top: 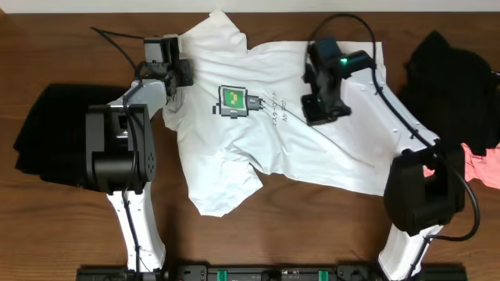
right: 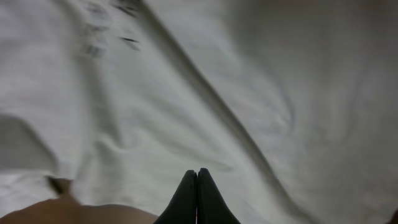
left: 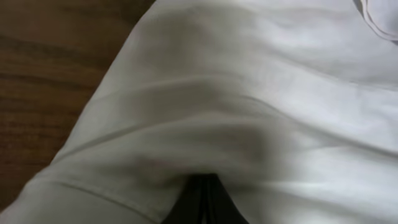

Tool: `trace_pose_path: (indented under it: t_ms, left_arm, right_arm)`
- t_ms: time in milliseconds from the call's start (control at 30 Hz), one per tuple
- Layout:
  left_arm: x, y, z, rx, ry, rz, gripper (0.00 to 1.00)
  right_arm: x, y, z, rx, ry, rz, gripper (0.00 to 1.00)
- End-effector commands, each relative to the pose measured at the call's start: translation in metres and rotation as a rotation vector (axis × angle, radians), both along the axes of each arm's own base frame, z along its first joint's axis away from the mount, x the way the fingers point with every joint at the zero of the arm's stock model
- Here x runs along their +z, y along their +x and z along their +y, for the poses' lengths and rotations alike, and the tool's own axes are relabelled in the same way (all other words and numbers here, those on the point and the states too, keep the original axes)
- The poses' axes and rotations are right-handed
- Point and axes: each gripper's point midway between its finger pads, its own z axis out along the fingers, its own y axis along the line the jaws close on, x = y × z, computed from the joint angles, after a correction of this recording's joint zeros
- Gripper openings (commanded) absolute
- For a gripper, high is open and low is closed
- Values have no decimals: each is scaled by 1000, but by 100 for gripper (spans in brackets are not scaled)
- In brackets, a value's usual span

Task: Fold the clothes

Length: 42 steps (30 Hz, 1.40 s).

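Observation:
The clothes' main piece, a white T-shirt (top: 289,140) with a green-and-grey robot print (top: 233,101), lies crumpled and spread across the middle of the table. My left gripper (top: 186,75) sits at the shirt's neck end. In the left wrist view its dark jaws (left: 202,186) are pressed together, with white fabric (left: 249,112) gathered over the tips. My right gripper (top: 315,115) is moving over the shirt's right part, right of the print. Its fingertips (right: 197,173) touch each other above the white cloth (right: 261,93), with nothing visible between them.
A black garment (top: 47,133) lies at the left under the left arm. Another black garment (top: 449,70) is at the back right, and a pink one (top: 483,165) lies at the right edge. Bare wooden table (top: 297,226) shows in front of the shirt.

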Motion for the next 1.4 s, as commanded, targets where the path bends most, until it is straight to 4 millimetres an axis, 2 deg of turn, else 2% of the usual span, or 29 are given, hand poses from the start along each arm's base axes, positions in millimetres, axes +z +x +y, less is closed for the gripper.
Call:
trace_pose_path:
  t_ms: [0, 67, 133, 200, 267, 333, 367, 433, 500, 600, 667, 767, 900, 1000, 1167, 1300, 1367]
  left_arm:
    - [-33, -14, 11, 9, 44, 87, 6]
    - [-30, -17, 9, 2, 35, 99, 6]
    - [-19, -19, 8, -4, 36, 101, 13]
    - [2, -21, 8, -6, 38, 90, 25]
    - [33, -26, 8, -5, 38, 75, 31]
    - [66, -35, 8, -4, 38, 62, 44]
    - [80, -40, 8, -4, 38, 58, 47]
    - [114, -60, 7, -5, 37, 66, 49]
    - [132, -82, 4, -10, 29, 102, 49]
    - [147, -125, -17, -73, -38, 204, 49]
    - [146, -151, -30, -108, -63, 291, 48]
    - [129, -186, -42, -132, -62, 437, 41]
    - [96, -221, -49, -127, -67, 575, 34]
    - [66, -248, -46, -73, -87, 673, 32]
    - [27, -265, -45, -60, -92, 693, 31]
    - [2, -280, -44, -41, -99, 705, 31]
    - [-6, -285, -44, -41, -99, 706, 27]
  right_arm:
    - [-26, -18, -25, -96, -38, 85, 1]
    - [-38, -29, -29, -102, -30, 122, 1]
    - [-47, -34, -31, -100, -31, 133, 1]
    - [-57, -37, -31, -89, -29, 130, 1]
    - [-60, -38, -32, -86, -28, 128, 1]
    - [-62, -38, -32, -85, -28, 128, 1]
    - [-62, -37, -32, -83, -28, 125, 1]
    - [-62, -37, -31, -66, -23, 122, 1]
    - [-62, -38, -29, -59, -8, 127, 1]
    - [-61, -38, -24, -45, 32, 135, 2]
    - [-60, -38, -22, -52, 61, 140, 2]
    - [-56, -38, -20, -57, 106, 145, 1]
    - [-42, -41, -25, -60, 123, 140, 2]
    - [-23, -52, -36, -44, 81, 136, 2]
    - [-12, -54, -44, -89, 54, 116, 2]
    - [-22, -52, -47, -140, 58, 112, 1]
    - [-28, -55, -51, -162, 57, 118, 1]
